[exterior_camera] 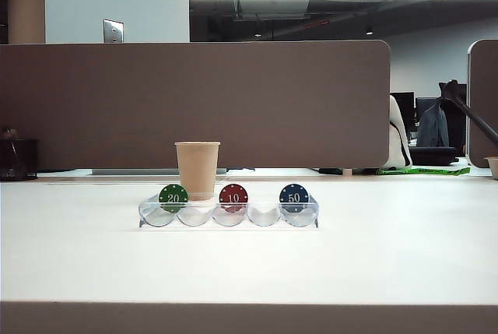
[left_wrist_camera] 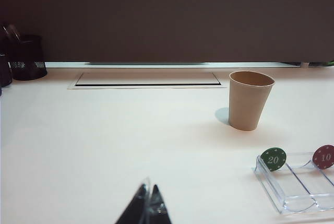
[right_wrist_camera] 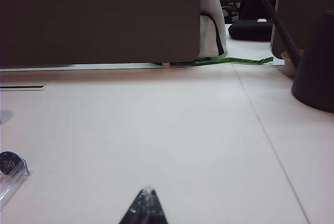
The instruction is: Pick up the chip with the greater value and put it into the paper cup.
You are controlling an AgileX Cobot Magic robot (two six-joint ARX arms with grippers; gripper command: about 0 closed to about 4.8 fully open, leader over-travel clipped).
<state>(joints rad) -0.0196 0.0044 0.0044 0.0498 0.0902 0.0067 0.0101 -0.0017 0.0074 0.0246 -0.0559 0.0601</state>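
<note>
Both end effectors, left and right, are pressed together; the chip, ahead and well apart from the right, should be pinched by its rim, then carried to the paper cup

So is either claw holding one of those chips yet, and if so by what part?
Nothing is held. The left claw and right claw are both shut on nothing, high over bare table. The blue 50 chip stands in its clear tray.
</note>
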